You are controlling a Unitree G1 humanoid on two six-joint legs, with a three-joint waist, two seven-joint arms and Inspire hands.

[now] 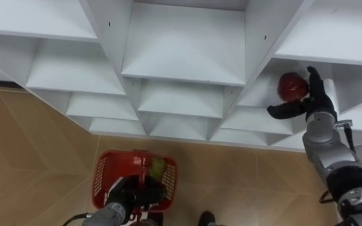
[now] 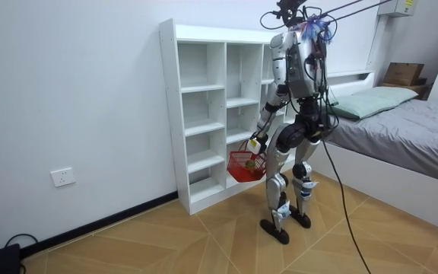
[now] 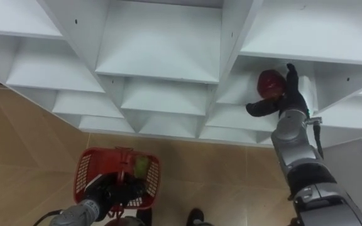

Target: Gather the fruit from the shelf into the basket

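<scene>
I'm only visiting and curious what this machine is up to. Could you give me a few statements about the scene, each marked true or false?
1. The left hand carries a red basket by its handle. True.
2. The basket is empty. False: a greenish fruit lies in it.
3. The right hand is up at a red apple in the closet. True.
4. The closet is dark wood. False: it is white.

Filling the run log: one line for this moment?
right hand: against round red apple in white shelf | left hand: holding red mesh basket, green fruit inside
</scene>
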